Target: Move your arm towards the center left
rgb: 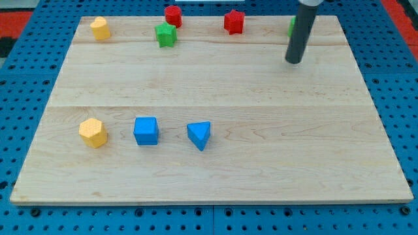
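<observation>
My tip (294, 61) is at the view's upper right, on the wooden board (215, 183). A green block (291, 26) is mostly hidden behind the rod. A red star-like block (234, 21) lies to the tip's left, then a red cylinder-like block (173, 15), a green star-like block (166, 35) and a yellow block (100, 29) at the top left. Lower left holds a yellow hexagonal block (93, 132), a blue cube (145, 130) and a blue triangular block (199, 135). The tip touches no block.
The board rests on a blue perforated table (26, 91) that surrounds it on all sides. A red area (405, 16) shows at the top right corner.
</observation>
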`<move>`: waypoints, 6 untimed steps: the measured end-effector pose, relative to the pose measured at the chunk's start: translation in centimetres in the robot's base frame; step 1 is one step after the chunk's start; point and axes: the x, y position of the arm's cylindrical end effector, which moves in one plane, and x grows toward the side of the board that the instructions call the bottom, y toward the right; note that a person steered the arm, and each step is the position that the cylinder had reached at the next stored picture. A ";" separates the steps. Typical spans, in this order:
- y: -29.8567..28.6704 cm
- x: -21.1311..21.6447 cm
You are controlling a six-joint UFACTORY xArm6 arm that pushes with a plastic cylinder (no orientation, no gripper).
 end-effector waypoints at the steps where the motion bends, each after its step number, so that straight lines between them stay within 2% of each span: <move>1: -3.4 1.5; 3: -4.2 1.8; 4: -8.9 3.7; 6: -22.5 4.3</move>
